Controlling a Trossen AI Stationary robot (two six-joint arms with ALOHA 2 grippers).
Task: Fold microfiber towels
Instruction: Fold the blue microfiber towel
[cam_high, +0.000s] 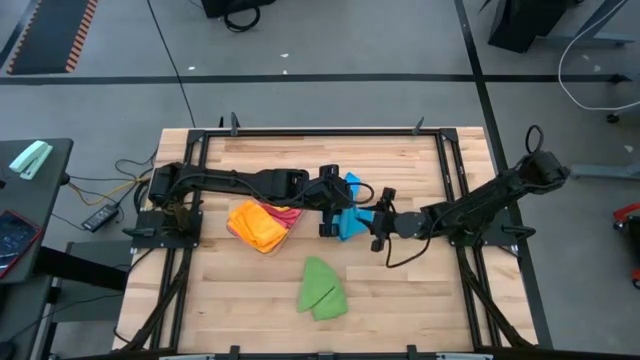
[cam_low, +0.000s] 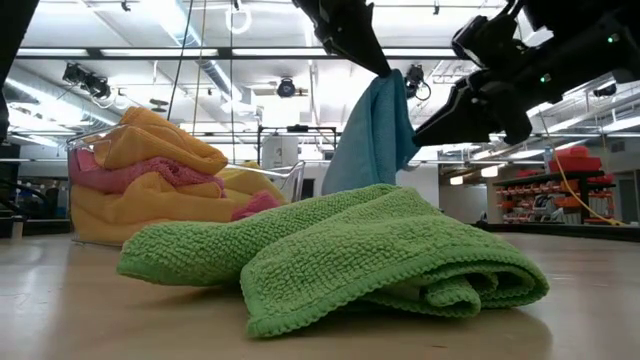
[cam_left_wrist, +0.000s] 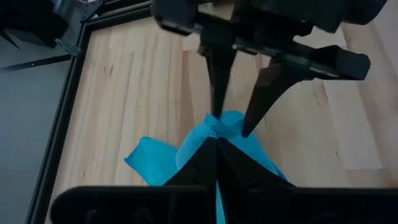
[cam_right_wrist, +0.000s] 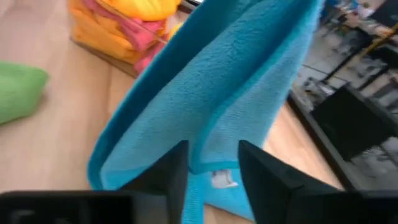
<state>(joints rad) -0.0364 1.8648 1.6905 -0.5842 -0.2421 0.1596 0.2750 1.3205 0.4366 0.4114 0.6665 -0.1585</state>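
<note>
Above the middle of the wooden worktop (cam_high: 400, 300), the blue towel (cam_high: 349, 208) hangs in the air between the two arms, draped in long folds and clear of the boards. The left gripper (cam_high: 335, 200) has its fingers pressed together, pinching the towel's top edge; in the left wrist view the cloth bunches right at their tips. The right gripper (cam_high: 378, 226) reaches in from the other side, and its fingers (cam_right_wrist: 261, 171) stand spread with a fold of the blue towel hanging between them. Whether they press on the cloth I cannot tell. Nearer the left arm's base, orange, yellow and pink towels (cam_high: 262, 224) lie heaped in a clear plastic tub (cam_low: 290, 180). The green towel (cam_high: 322, 289) lies loosely folded on the worktop, well apart from both grippers.
</note>
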